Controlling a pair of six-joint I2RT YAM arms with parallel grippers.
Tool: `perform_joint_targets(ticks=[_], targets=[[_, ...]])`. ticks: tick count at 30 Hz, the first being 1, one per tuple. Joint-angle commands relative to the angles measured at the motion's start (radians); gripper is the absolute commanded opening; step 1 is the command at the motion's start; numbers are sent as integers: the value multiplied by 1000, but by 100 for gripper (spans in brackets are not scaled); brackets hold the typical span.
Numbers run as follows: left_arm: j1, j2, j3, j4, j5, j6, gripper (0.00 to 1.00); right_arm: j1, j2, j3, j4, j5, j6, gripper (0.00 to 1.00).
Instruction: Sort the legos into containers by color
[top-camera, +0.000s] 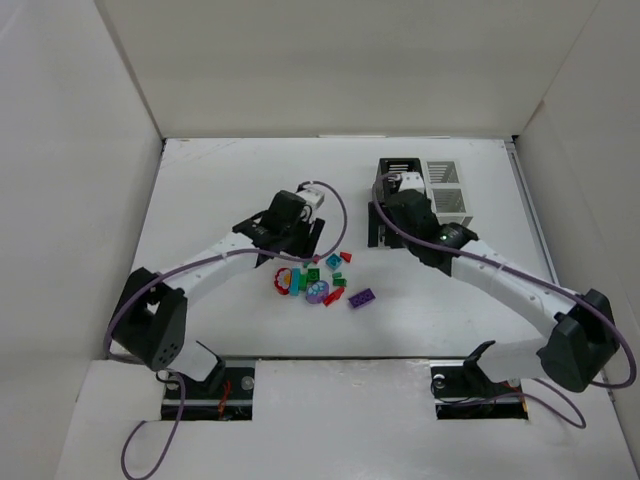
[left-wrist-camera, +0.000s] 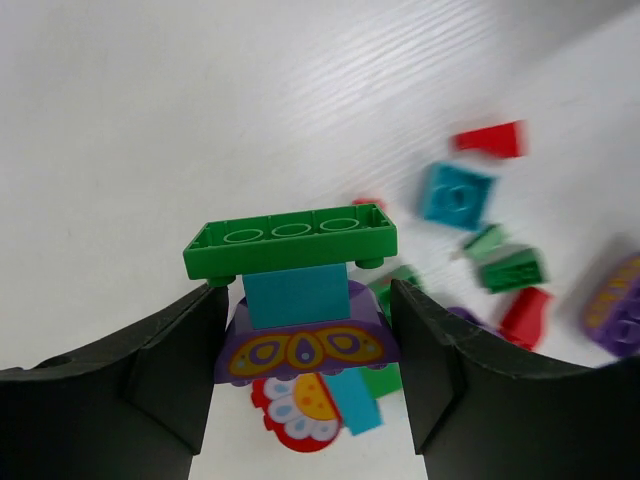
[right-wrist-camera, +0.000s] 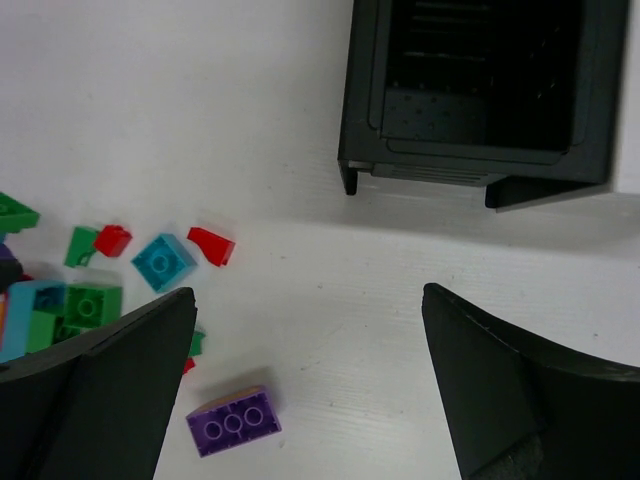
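Two claws, both apart. Left gripper has its fingers on either side of a small stack held up off the table: a green plate on a teal brick on a purple printed piece. The fingers sit against that piece's ends and grip it. Right gripper gapes wide over the table, holding nothing, between the legos and the black bin. A purple brick lies loose near one of its fingers. The white bin adjoins the black one on its far side from the pile.
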Motion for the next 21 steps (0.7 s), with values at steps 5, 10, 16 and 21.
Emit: perform_joint_targets(ticks=[5, 10, 16, 21], targets=[[-198, -115, 231, -27, 10, 252, 36, -141, -207, 23, 94, -326, -54, 99], [-261, -147, 280, -36, 50, 396, 38, -213, -327, 32, 94, -488, -65, 99], [-290, -225, 284, -50, 171, 528, 54, -276, -323, 93, 19, -865, -155, 95], [-333, -262, 262, -60, 233, 595, 54, -276, -281, 113, -2, -1053, -174, 94]])
